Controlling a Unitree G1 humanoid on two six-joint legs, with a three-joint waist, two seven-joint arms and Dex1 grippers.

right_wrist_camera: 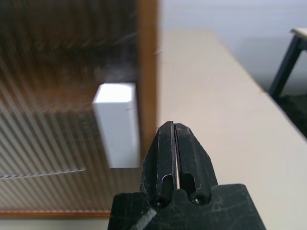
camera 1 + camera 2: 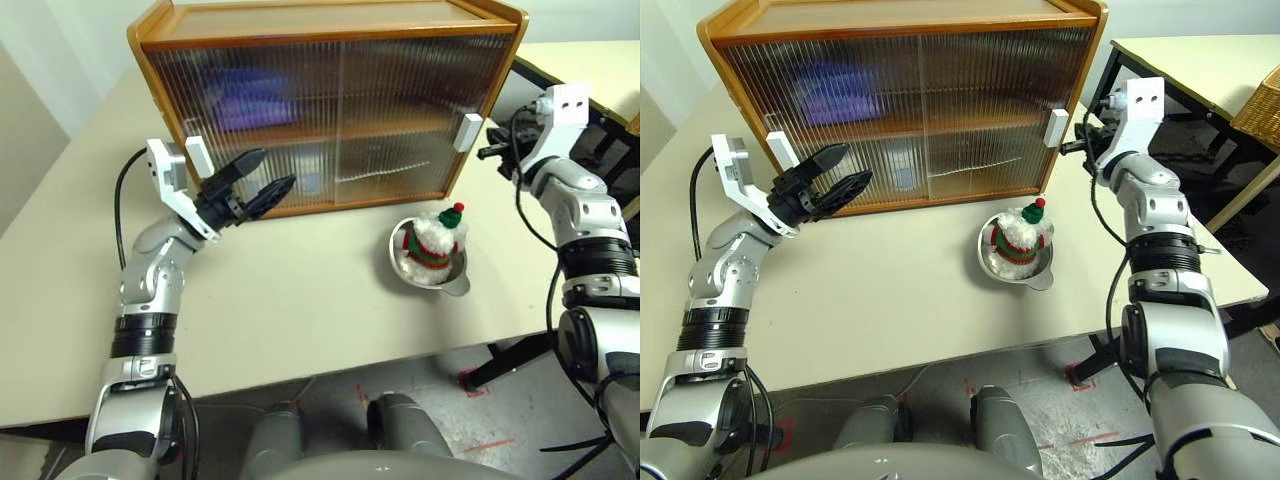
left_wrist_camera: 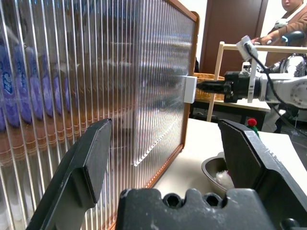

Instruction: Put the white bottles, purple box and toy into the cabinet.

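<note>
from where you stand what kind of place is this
Probably a robot test room or lab, not a home. A bare cream table bears just a wooden cabinet and a toy in a steel bowl; red tape marks dot the concrete floor.

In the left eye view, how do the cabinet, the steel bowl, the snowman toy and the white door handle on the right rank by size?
1. Cabinet, by far.
2. Steel bowl.
3. Snowman toy, a little smaller than the bowl that it sits in.
4. White door handle.
</note>
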